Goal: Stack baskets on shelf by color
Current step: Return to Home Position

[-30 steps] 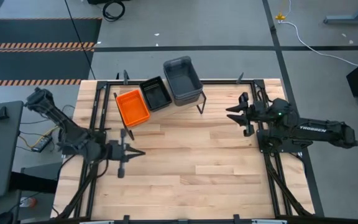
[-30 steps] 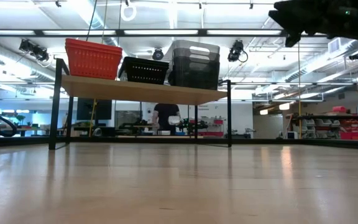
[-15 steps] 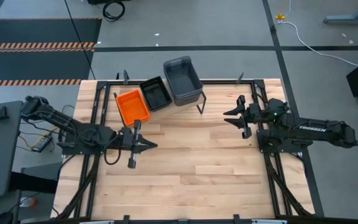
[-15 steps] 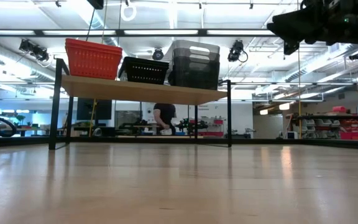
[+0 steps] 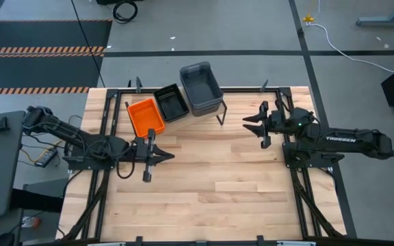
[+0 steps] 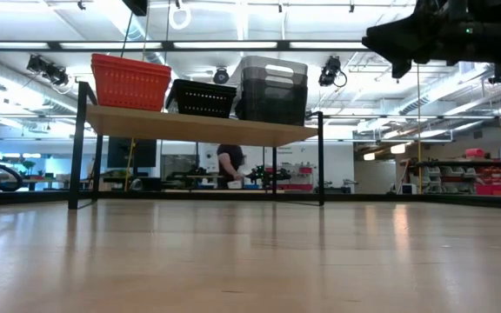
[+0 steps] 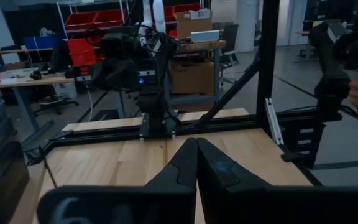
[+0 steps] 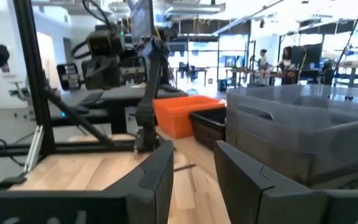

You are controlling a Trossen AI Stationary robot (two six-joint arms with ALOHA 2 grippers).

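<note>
My left gripper (image 5: 161, 156) is pressed together, my right gripper (image 5: 250, 126) spread and empty; the orange plastic stack (image 5: 146, 116), black mesh stack (image 5: 171, 102) and grey stack (image 5: 200, 87) stand sorted on the light wood shelf (image 6: 200, 128) at 12 o'clock.

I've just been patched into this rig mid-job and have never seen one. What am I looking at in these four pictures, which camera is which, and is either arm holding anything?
It is a two-armed robot at a slatted wooden table. One picture looks straight down from above. One sits at table-top height, looking across into the room. The other two ride on the arms' wrists, looking out past each arm's own fingers.

At the far edge of the table stands a small wooden shelf on black legs. It carries three stacks in a row: orange baskets, black mesh baskets and deeper grey baskets.

The left gripper is over the table just in front of the orange stack, fingers shut together on nothing. The right gripper hangs to the right of the shelf, fingers apart and empty.

A person is in the room behind the table.
</note>
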